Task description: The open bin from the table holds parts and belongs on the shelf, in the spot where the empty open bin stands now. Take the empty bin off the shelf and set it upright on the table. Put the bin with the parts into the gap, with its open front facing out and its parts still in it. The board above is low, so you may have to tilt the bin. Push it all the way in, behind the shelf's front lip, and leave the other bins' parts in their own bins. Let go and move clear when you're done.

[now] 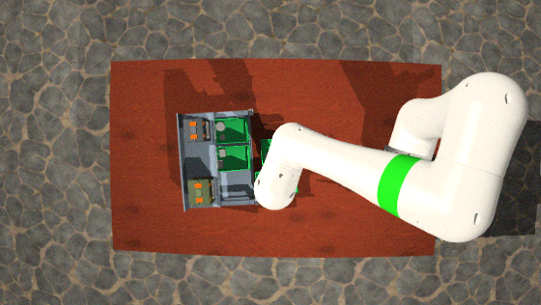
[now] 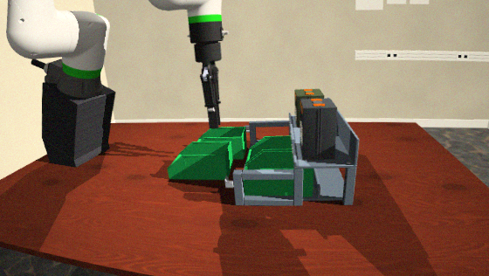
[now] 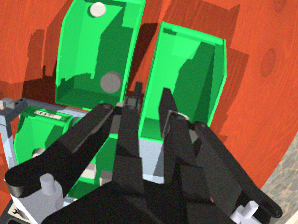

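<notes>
Two green open bins stand side by side on the table in front of the grey shelf (image 1: 193, 156) (image 2: 266, 175). The bin with parts (image 3: 87, 43) (image 2: 201, 162) (image 1: 266, 147) holds two grey discs (image 3: 97, 10) (image 3: 111, 83). The empty bin (image 3: 189, 70) (image 2: 227, 133) stands in front of the shelf's free slot. My gripper (image 2: 214, 121) (image 3: 150, 95) hangs just above the empty bin's wall on the side of the parts bin. Its fingers are a narrow gap apart and hold nothing. In the overhead view the arm hides the gripper and most of both bins.
Two green bins (image 1: 232, 130) (image 1: 234, 156) (image 2: 271, 159) with parts sit on the shelf's lower level. Dark bins (image 2: 319, 127) (image 2: 307, 93) (image 1: 195, 130) (image 1: 199, 190) stand on the upper board. The robot base (image 2: 74, 122) is at the table's end.
</notes>
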Robot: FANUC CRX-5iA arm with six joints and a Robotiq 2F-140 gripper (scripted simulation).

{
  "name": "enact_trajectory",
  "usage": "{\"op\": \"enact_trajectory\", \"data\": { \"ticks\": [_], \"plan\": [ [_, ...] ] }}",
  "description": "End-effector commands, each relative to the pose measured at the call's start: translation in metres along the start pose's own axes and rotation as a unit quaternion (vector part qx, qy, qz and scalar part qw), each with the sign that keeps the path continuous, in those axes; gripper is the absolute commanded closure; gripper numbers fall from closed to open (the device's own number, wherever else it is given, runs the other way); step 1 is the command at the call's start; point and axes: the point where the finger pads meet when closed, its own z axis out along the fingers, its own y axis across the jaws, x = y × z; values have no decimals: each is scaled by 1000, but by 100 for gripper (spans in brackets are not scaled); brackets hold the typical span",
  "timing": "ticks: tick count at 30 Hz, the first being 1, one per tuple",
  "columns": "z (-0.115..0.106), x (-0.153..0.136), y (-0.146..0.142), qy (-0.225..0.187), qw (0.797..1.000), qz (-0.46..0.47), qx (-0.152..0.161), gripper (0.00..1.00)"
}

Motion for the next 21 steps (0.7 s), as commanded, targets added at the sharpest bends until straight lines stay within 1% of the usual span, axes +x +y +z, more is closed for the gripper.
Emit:
{"op": "enact_trajectory", "data": {
  "ticks": [1, 14, 21],
  "plan": [
    [4, -1, 0, -1, 1000, 0, 0, 76],
    [20, -1, 0, -1, 1000, 0, 0, 76],
    [23, -1, 0, -1, 1000, 0, 0, 76]
  ]
}}
